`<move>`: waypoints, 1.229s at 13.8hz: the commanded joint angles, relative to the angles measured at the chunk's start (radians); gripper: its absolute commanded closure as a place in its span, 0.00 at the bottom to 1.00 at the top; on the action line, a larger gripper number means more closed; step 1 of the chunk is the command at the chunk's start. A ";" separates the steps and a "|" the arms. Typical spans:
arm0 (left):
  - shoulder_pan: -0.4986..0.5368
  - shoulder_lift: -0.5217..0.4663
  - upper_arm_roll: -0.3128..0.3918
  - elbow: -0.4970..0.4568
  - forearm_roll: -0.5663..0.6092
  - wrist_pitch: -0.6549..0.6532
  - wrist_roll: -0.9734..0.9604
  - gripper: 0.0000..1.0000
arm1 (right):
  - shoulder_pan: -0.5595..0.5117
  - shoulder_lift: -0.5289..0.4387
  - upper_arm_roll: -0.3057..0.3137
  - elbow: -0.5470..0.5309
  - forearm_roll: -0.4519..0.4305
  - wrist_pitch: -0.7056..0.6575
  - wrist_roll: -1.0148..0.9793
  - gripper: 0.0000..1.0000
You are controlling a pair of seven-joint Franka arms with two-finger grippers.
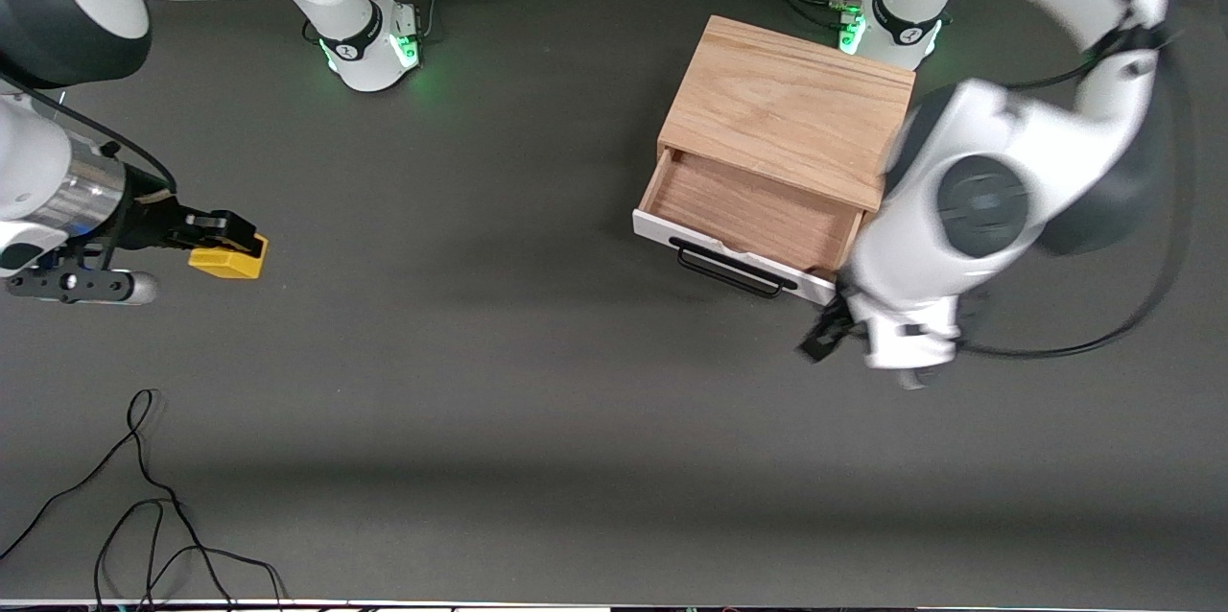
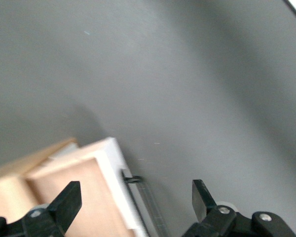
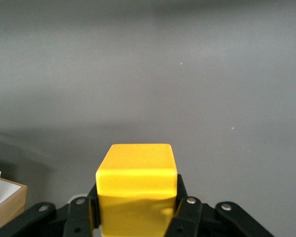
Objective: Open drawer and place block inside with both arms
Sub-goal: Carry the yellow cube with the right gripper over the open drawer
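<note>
One block (image 1: 228, 259), small rigid yellow cube, looks light with flat faces; right gripper (image 1: 230, 243) is clamped on two opposite sides, up over the table's right-arm end, well apart from the cabinet (image 1: 789, 108). One drawer (image 1: 743, 214), pulled out and empty; left gripper (image 2: 135, 197) spread wide, holding nothing, hanging high beside its front corner. Smooth faces could slip, I'd guess.
</note>
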 commanded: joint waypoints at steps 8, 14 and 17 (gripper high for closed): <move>0.313 -0.356 0.003 -0.274 -0.072 -0.145 0.833 0.00 | 0.280 0.288 -0.004 0.303 -0.034 0.017 0.469 1.00; 0.342 -0.503 0.006 -0.380 -0.074 -0.140 1.167 0.00 | 0.512 0.374 0.008 0.352 -0.023 0.020 0.584 1.00; 0.343 -0.521 0.006 -0.386 -0.075 -0.130 1.170 0.00 | 0.534 0.394 0.092 0.354 0.010 0.067 0.539 1.00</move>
